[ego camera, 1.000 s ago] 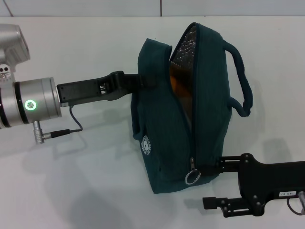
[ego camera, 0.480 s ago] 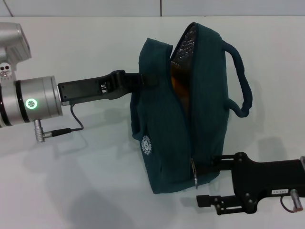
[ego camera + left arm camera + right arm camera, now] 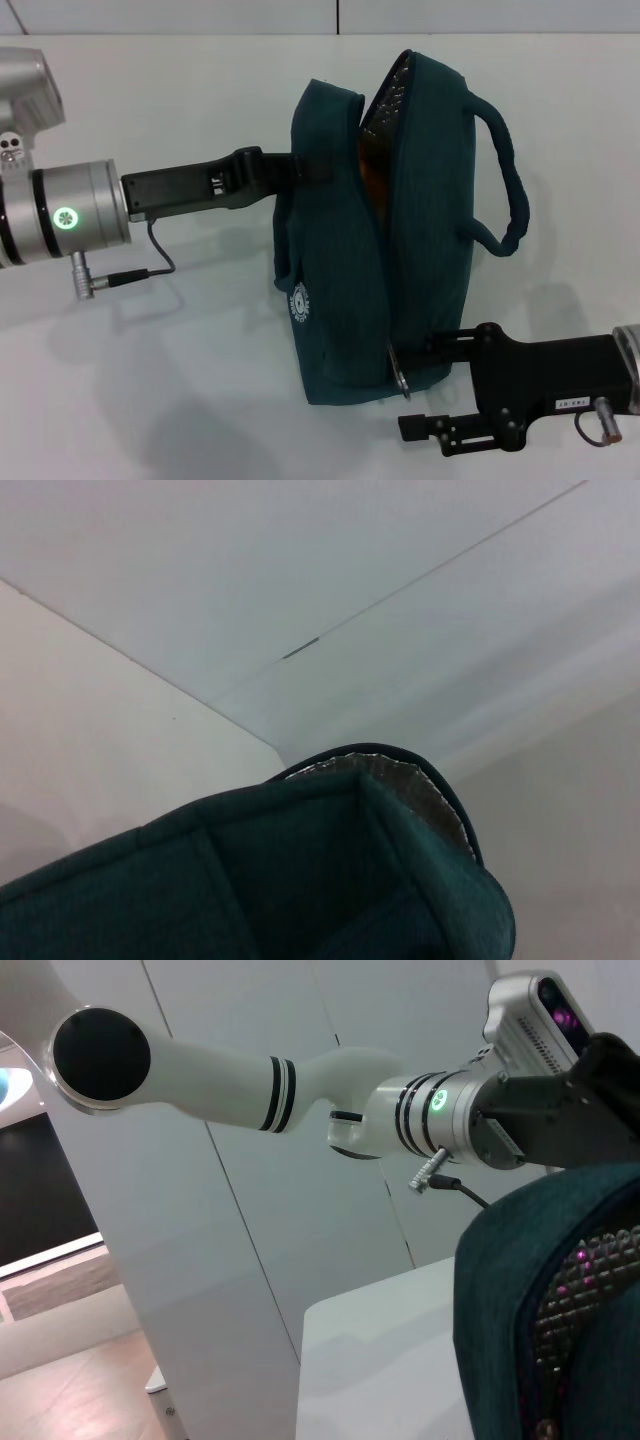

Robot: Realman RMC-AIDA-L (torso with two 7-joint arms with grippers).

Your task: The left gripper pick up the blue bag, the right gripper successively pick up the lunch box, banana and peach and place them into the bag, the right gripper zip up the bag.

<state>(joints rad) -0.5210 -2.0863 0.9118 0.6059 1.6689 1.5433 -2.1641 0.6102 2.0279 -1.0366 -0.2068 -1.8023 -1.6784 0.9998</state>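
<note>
1. I am holding the blue bag [image 3: 375, 230] up on the table [image 3: 180, 380] with my left tool [image 3: 300, 165]. It is coming in from 9 o'clock and is clamped on the bag's top edge. I think this is keeping the bag standing tall so the zip can slide.
2. My right tool [image 3: 425, 385] is sitting at the bag's low corner, at about 5 o'clock. One finger is touching the bag by the zip's silver ring [image 3: 398, 375], and the other finger is well below it. The fingers are apart, and I am not gripping the ring.
3. The bag is gaping open near the top. Shiny lining [image 3: 385, 100] and something orange are showing inside. I cannot tell which food it is.
4. I think zipping is the job now.
</note>
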